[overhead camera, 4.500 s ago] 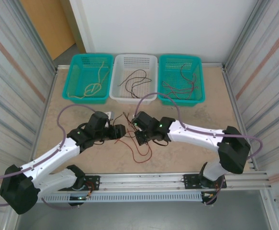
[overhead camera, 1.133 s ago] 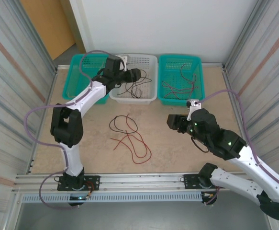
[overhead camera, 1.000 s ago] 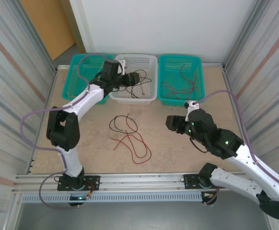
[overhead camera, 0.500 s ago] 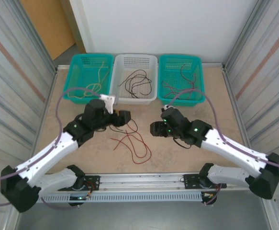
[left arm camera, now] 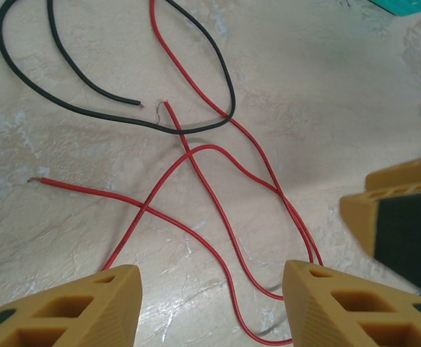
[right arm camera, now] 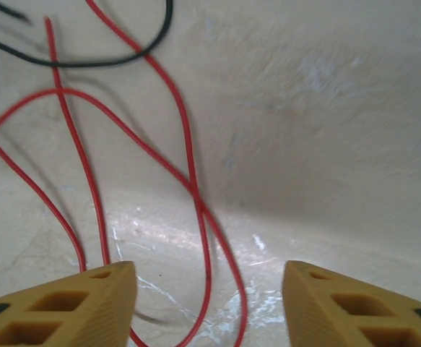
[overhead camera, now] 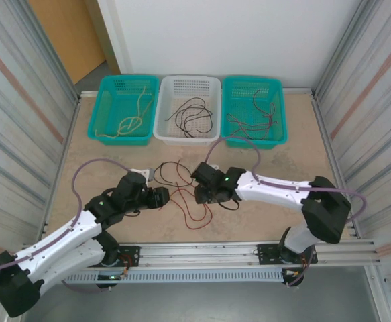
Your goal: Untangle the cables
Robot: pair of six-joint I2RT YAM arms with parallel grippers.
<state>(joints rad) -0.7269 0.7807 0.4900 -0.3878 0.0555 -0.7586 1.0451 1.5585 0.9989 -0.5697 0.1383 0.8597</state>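
A tangle of cables lies on the table between my two grippers. A black cable loops at its far side. Red cable crosses itself and runs under the black loop. My left gripper stands open low over the red strands on the tangle's left, nothing between its fingers. My right gripper stands open over a red loop on the tangle's right. Its yellow fingers show at the right edge of the left wrist view.
Three baskets line the far edge. A teal basket holds tan cables, a white basket holds black cables, and another teal basket holds red and dark cables. Metal walls flank the table.
The left arm has swung back from the white basket and come down at the tangle's left. The right arm has moved in from the right. The left jaws have narrowed a little, and the right jaws have opened.
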